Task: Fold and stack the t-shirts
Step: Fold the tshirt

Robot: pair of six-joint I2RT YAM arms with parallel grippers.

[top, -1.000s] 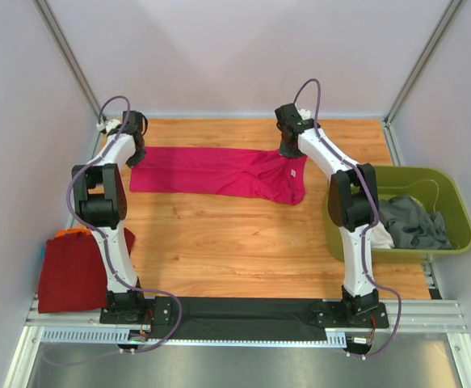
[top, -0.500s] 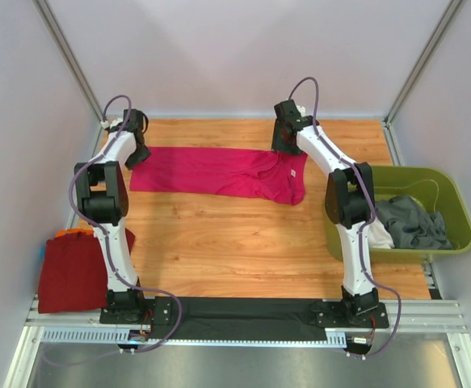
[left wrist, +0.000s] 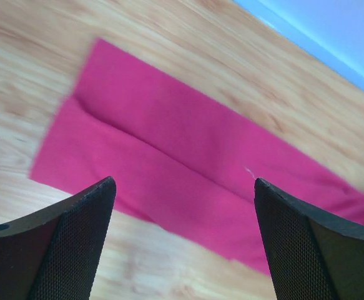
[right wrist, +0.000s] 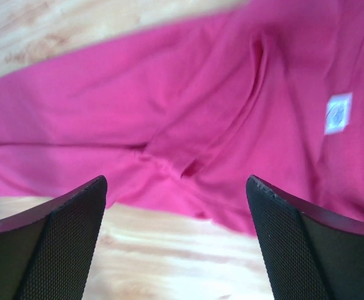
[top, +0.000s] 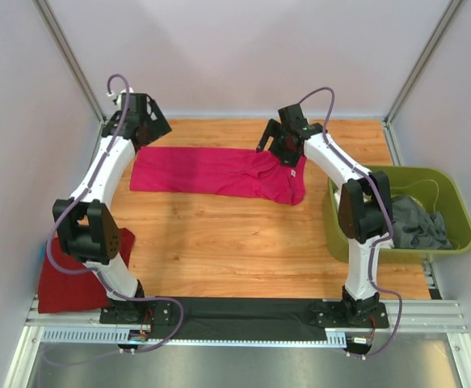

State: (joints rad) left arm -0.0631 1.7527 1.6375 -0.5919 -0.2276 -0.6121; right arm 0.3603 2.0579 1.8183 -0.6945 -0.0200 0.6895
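A bright magenta-pink t-shirt [top: 219, 172], folded lengthwise into a long strip, lies flat across the far part of the wooden table [top: 235, 250]. My left gripper [top: 156, 123] hangs open above the strip's left end, holding nothing. In the left wrist view the shirt [left wrist: 188, 150] lies below the open gripper [left wrist: 183, 182]. My right gripper [top: 269, 141] is open over the rumpled right end, where a white label [right wrist: 338, 113] shows on the shirt [right wrist: 169, 94] beneath the gripper [right wrist: 175, 180]. A darker red t-shirt [top: 73, 271] lies folded at the near left.
An olive-green bin [top: 453, 212] stands at the right edge, holding grey cloth [top: 417, 222] and some white cloth. An orange thing [top: 72, 233] peeks out behind the red shirt. Grey walls close in the table on three sides.
Both grippers went from shut to open and lifted off the magenta shirt's ends. The left arm swung up and outward. The shirt stayed put.
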